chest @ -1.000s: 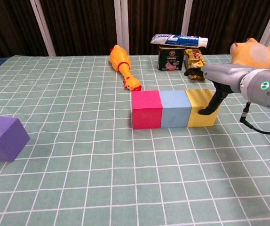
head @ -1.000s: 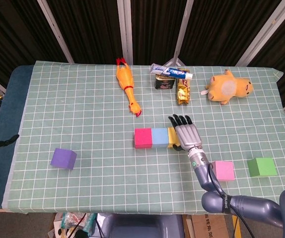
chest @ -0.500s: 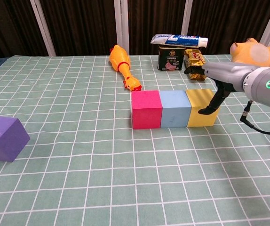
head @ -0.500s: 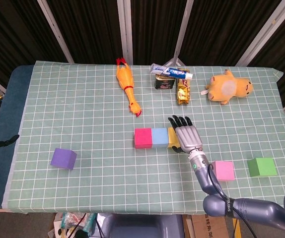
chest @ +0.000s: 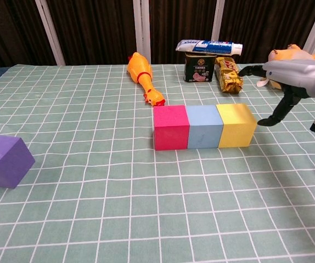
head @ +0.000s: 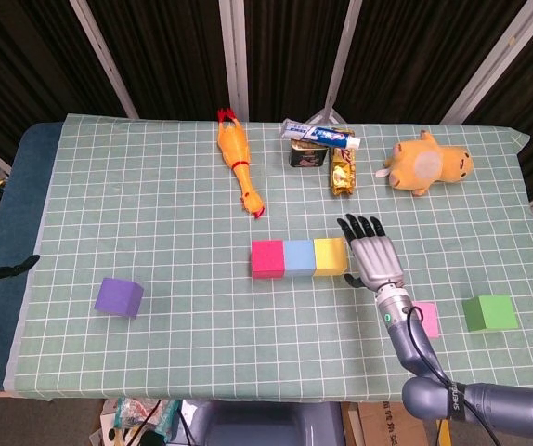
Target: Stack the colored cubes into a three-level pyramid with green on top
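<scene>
Three flush cubes [chest: 204, 126]: magenta, blue, yellow.

The tabletop [head: 155, 223] wears a pale green cloth ruled in a white grid; on it a magenta cube [head: 267, 258], a light blue cube [head: 298, 257] and a yellow cube [head: 330, 256] sit in a row; a purple cube [head: 119, 296], a pink cube [head: 425, 319] and a green cube [head: 489, 313] lie apart. The rubber chicken [head: 237, 167] is orange with red at its ends; the plush toy [head: 426, 163] is yellow-orange with a pale belly; the toothpaste tube [head: 320, 136] is white with blue and red; the right hand [head: 373, 260] is silver-grey with black fingers.
</scene>
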`<action>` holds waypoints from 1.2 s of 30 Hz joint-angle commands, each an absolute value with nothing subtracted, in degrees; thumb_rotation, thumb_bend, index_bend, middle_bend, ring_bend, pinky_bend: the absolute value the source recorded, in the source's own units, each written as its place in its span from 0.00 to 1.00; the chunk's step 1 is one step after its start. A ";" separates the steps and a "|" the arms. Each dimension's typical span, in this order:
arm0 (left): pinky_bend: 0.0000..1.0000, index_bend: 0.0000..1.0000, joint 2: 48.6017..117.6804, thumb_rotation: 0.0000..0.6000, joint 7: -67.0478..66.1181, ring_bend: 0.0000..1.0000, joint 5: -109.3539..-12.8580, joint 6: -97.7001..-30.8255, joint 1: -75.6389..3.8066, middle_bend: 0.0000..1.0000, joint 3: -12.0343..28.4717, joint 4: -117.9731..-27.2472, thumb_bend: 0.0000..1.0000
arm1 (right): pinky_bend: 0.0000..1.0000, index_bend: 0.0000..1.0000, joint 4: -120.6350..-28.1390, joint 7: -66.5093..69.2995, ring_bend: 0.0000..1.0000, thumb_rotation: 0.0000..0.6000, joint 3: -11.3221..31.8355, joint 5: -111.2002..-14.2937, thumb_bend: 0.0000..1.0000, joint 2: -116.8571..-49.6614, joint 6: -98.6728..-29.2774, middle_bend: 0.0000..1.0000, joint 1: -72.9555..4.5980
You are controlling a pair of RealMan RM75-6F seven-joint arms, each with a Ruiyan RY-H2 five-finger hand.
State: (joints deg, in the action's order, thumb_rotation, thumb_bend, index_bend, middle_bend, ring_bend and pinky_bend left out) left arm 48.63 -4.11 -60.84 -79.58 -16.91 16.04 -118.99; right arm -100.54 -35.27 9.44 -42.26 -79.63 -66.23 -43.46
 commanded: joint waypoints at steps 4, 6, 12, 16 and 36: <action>0.07 0.00 48.55 1.00 -4.25 0.00 -61.05 -79.89 -16.83 0.01 16.07 -119.34 0.10 | 0.00 0.03 -102.03 -37.18 0.02 1.00 8.32 -39.46 0.26 -77.65 -65.87 0.03 -42.79; 0.07 0.00 48.48 1.00 -4.28 0.00 -61.16 -80.00 -16.79 0.01 16.08 -119.50 0.10 | 0.00 0.03 -102.42 -37.57 0.02 1.00 7.87 -38.85 0.26 -77.38 -65.63 0.03 -42.64; 0.07 0.00 48.37 1.00 -4.35 0.00 -61.52 -80.09 -16.70 0.01 15.96 -119.92 0.10 | 0.00 0.07 -103.41 -38.41 0.02 1.00 7.23 -38.22 0.26 -77.47 -65.57 0.03 -42.64; 0.07 0.00 48.24 1.00 -4.24 0.00 -61.64 -80.15 -16.62 0.01 15.95 -120.09 0.10 | 0.00 0.08 -103.73 -39.09 0.02 1.00 6.90 -38.13 0.26 -77.92 -65.63 0.03 -42.83; 0.07 0.00 47.76 1.00 -3.65 0.00 -61.38 -79.82 -16.55 0.01 16.03 -119.98 0.10 | 0.00 0.10 -102.22 -41.51 0.02 1.00 5.83 -33.42 0.26 -79.49 -64.57 0.03 -43.72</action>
State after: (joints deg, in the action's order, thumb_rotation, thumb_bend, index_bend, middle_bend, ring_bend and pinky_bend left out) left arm 47.77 -3.64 -61.37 -79.81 -16.55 16.03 -119.98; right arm -102.20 -41.52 5.85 -33.44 -79.47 -64.60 -43.70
